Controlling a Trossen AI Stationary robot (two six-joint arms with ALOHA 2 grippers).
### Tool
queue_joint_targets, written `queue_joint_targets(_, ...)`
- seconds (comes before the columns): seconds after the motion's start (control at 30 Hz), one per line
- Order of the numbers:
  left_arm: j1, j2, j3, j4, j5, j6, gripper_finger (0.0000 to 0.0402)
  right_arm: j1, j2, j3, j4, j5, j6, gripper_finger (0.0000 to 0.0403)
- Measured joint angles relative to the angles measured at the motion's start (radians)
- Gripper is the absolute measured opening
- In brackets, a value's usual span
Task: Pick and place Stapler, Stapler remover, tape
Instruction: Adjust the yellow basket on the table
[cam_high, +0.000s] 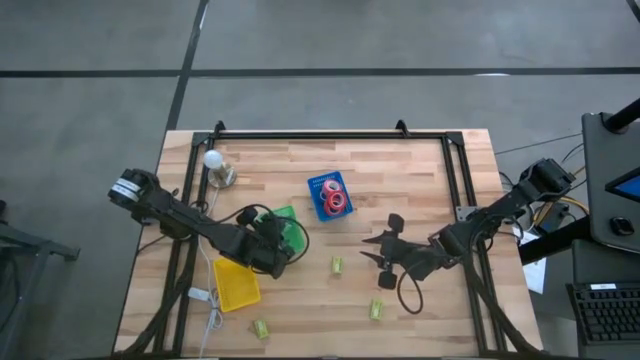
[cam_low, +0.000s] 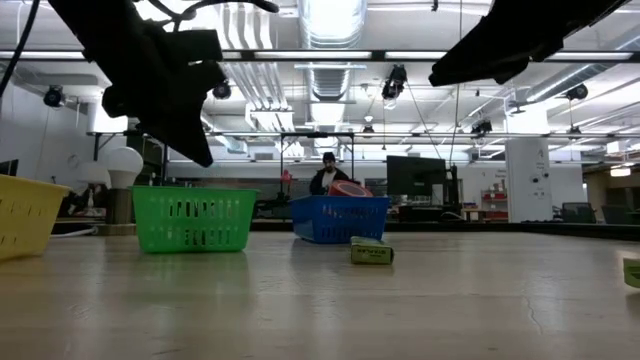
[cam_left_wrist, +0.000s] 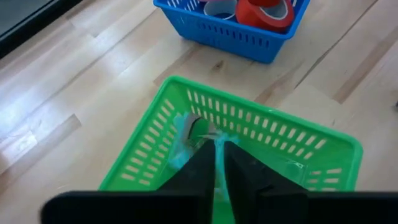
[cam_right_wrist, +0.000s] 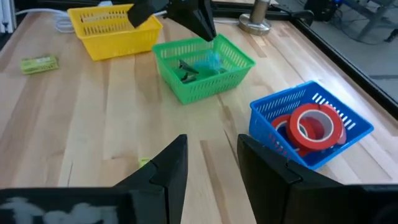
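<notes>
My left pincer (cam_left_wrist: 219, 163) hangs closed and empty over the green basket (cam_high: 291, 232). My right pincer (cam_right_wrist: 211, 162) waits open above the counter (cam_high: 420, 180). Red tape rolls (cam_right_wrist: 313, 129) sit in the blue basket (cam_right_wrist: 348, 134); light, rigid rings, best pinched across the rim.

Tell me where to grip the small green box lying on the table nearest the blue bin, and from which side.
Probably from straight above, with the fingers closing across its two long sides at mid-length. The small green box lies flat on the table, low and oblong, with free space all round. The open right gripper is the closer one.
</notes>
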Motion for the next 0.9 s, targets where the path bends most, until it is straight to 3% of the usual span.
queue_joint_targets(0.27, -0.001, -0.002, 0.005, 0.061, -0.041, 0.093, 0.0131, 0.0, 0.0, -0.021, 0.001, 0.001, 0.044, 0.0137)
queue_joint_targets(0.43, -0.022, -0.003, 0.029, 0.31, -0.051, 0.381, 0.0168, 0.0, 0.0, -0.022, 0.001, 0.001, 0.044, 0.0137)
queue_joint_targets(0.53, -0.047, -0.003, 0.03, 0.436, 0.091, 0.54, 0.0174, -0.001, 0.0, -0.022, 0.001, 0.001, 0.044, 0.0137)
queue_joint_targets(0.6, -0.068, -0.003, 0.034, 0.463, 0.24, 0.548, 0.0174, -0.001, 0.0, -0.022, 0.0, 0.001, 0.044, 0.0137)
queue_joint_targets(0.77, -0.133, -0.003, 0.037, 0.461, 0.579, 0.302, 0.0173, -0.003, 0.0, -0.024, -0.001, 0.001, 0.029, 0.0137)
queue_joint_targets(0.9, -0.215, 0.011, 0.037, 0.467, 0.64, 0.119, 0.0172, -0.008, 0.0, -0.025, 0.0, 0.002, 0.014, 0.0137)
